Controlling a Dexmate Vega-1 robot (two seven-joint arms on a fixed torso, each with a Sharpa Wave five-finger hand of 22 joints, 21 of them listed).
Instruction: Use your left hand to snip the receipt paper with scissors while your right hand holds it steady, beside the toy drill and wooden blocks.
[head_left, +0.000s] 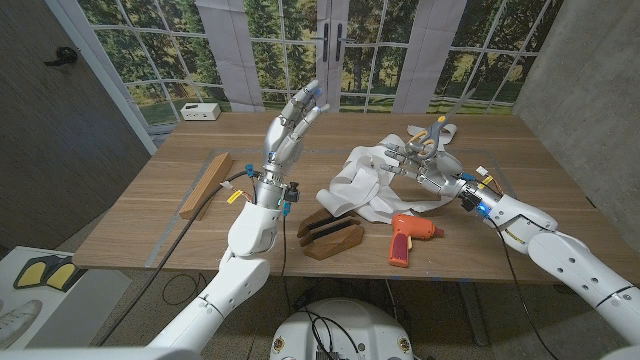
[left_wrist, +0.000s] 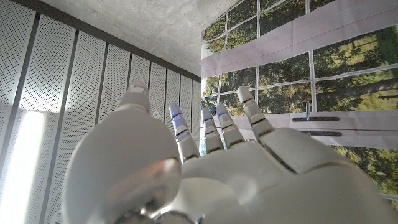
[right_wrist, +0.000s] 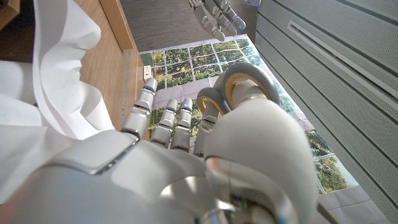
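Scissors (head_left: 433, 131) sit in the right hand (head_left: 420, 165), which grips them over the crumpled receipt paper (head_left: 365, 180) at counter (head_left: 150, 200) centre. Left hand (head_left: 290, 130) hangs raised, fingers apart, holding nothing. Judging by this, a handover comes next; open room lies left, away from toy drill (head_left: 408, 238) and wooden blocks (head_left: 330, 238).

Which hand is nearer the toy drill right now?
Right. The right hand is over the receipt paper just behind the toy drill; the left hand is raised farther off, beyond the wooden blocks.
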